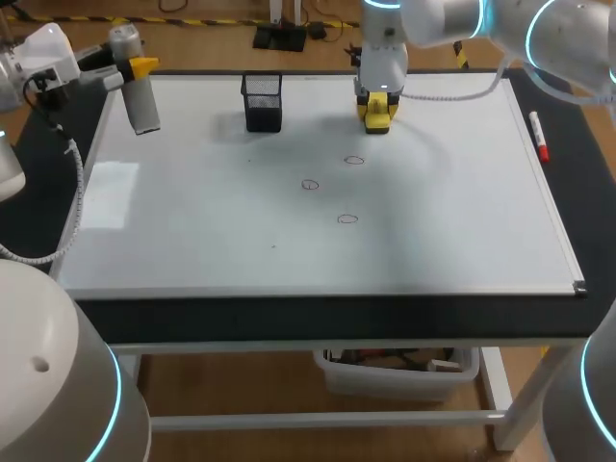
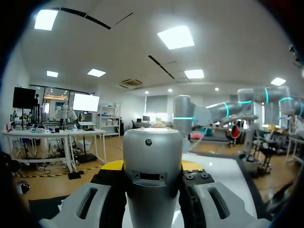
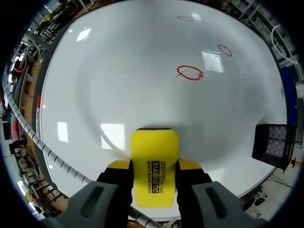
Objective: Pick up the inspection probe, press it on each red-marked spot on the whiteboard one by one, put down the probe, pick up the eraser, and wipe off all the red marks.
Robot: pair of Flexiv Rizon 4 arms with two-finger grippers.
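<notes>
My left gripper [image 1: 141,69] is shut on the grey cylindrical probe [image 1: 144,103], holding it in the air over the whiteboard's [image 1: 192,241] back left corner. In the left wrist view the probe [image 2: 152,152] fills the gap between the fingers. The yellow eraser [image 1: 377,119] is at the board's back middle, and my right gripper [image 1: 377,104] holds it. In the right wrist view both fingers press the sides of the eraser [image 3: 154,147]. Three red circles [image 1: 354,160] [image 1: 310,185] [image 1: 347,219] are drawn mid-board, ahead of the eraser [image 3: 190,72].
A black mesh cup [image 1: 262,101] stands on the board at the back, left of the eraser, also visible as the mesh cup [image 3: 273,145] in the right wrist view. A red marker [image 1: 539,137] lies on the dark table beside the board's right edge.
</notes>
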